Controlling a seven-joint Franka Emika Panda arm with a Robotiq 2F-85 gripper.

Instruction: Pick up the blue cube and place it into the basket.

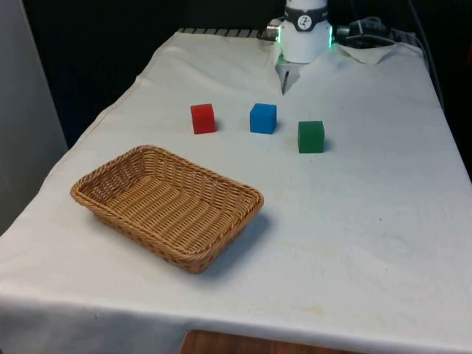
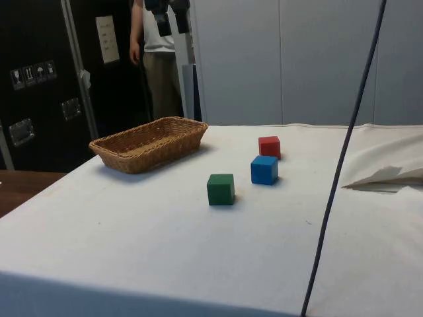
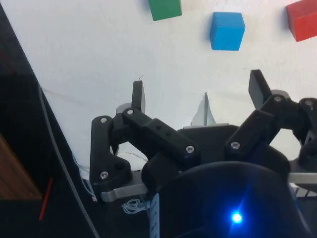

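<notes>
The wicker basket (image 1: 168, 206) lies nearest on the white-clothed worktop (image 1: 354, 221), toward the front view's left, and nothing is in it. The blue cube (image 1: 262, 118) sits on the cloth farther back, well apart from the basket, in the middle of a row of three cubes. The red cube (image 1: 203, 118) stands near it on the front view's left, and the green cube (image 1: 310, 136) stands near it on the front view's right, a little nearer the camera. No cube touches another. In the wrist view the gripper (image 3: 200, 96) hangs above bare cloth, short of the blue cube (image 3: 227, 30), with its black fingers (image 3: 138, 95) spread wide and holding nothing. In the side view a person (image 2: 157, 53) stands beyond the basket (image 2: 149, 142), before the dark cabinets.
</notes>
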